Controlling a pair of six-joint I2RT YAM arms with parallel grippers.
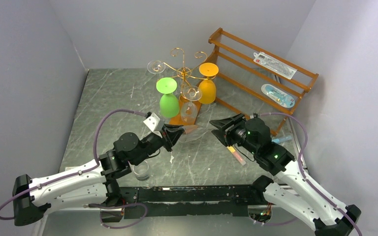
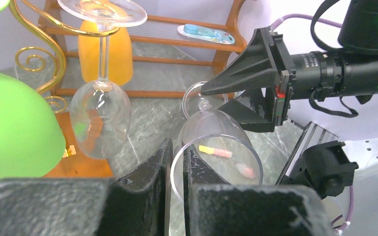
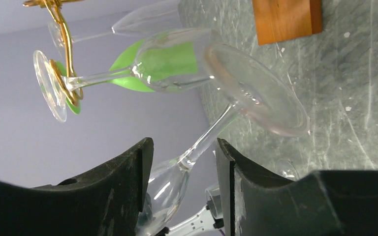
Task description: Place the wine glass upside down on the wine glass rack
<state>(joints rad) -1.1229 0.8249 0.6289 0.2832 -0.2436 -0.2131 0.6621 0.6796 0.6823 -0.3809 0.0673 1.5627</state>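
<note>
My left gripper [image 1: 177, 133] is shut on the rim of a clear wine glass [image 1: 193, 133], held about level, foot pointing right. In the left wrist view my fingers [image 2: 150, 167] pinch the rim, and the bowl [image 2: 219, 142] lies beyond them. My right gripper [image 1: 220, 129] is open around the glass's stem [image 3: 211, 130] without touching it; the foot [image 3: 258, 88] lies past its fingertips. The wine glass rack [image 1: 182, 71], a gold wire tree on an orange-brown base [image 1: 176, 119], stands just behind. A green glass [image 1: 168, 101], an orange glass [image 1: 207, 86] and clear glasses [image 1: 190, 109] hang on it.
A brown slatted wooden shelf [image 1: 256, 81] holding packaged items stands at the back right. A pink and yellow stick [image 1: 236, 155] lies under my right arm. Another clear glass [image 1: 141, 172] stands on the table by my left arm. Grey walls close in both sides.
</note>
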